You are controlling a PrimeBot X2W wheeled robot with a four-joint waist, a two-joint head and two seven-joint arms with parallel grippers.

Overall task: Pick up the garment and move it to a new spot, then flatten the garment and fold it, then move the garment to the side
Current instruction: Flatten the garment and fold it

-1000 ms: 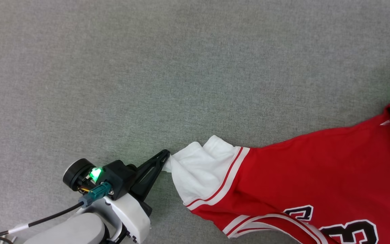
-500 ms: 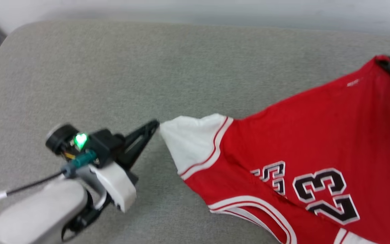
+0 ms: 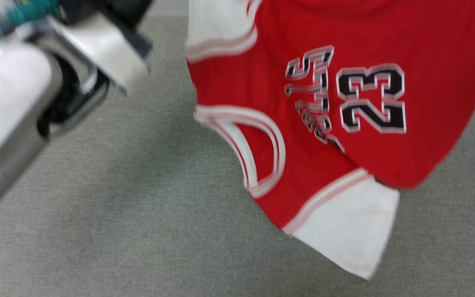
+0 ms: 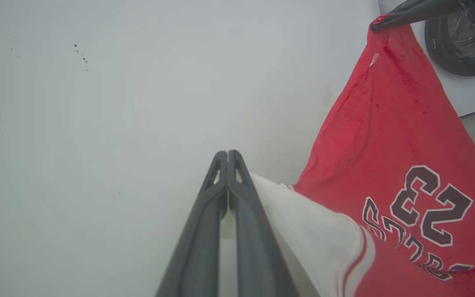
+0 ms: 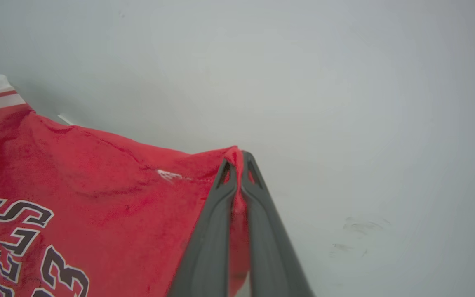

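1. The left gripper [image 4: 228, 154] has its fingers pressed together, pinching the edge of a white sleeve [image 4: 311, 231] that spills away to the right of them.
2. The right gripper [image 5: 237, 159] is clamped just as tight, with a red corner of cloth bunched between its fingertips.
3. The garment [image 3: 237, 82] hangs stretched between the two grippers, above the grey fabric surface [image 3: 118, 214]. It is red with red-and-white striped trim and a black, white-outlined "23" beside blurred lettering.
4. Its other white sleeve [image 3: 353, 231] dangles lowest, well below both grippers. Whether it touches the surface cannot be told.
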